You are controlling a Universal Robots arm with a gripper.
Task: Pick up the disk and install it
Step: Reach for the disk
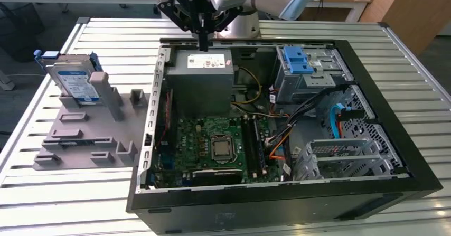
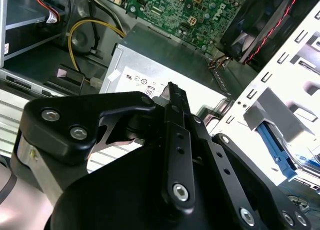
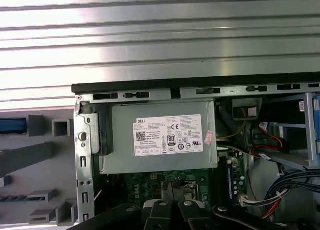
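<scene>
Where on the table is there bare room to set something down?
Bare table slats lie between the grey fixture and the table's near edge, and beside the case on the exterior view's right. The case's inside is crowded.

We find the disk [image 1: 76, 84] upright in the rack [image 1: 79, 137], near the tabletop's [image 1: 67, 196] edge at the exterior view's left, beside the case [image 1: 282, 198].

Lab: open PC [image 1: 282, 192], slatted bench [image 1: 402, 38]
</scene>
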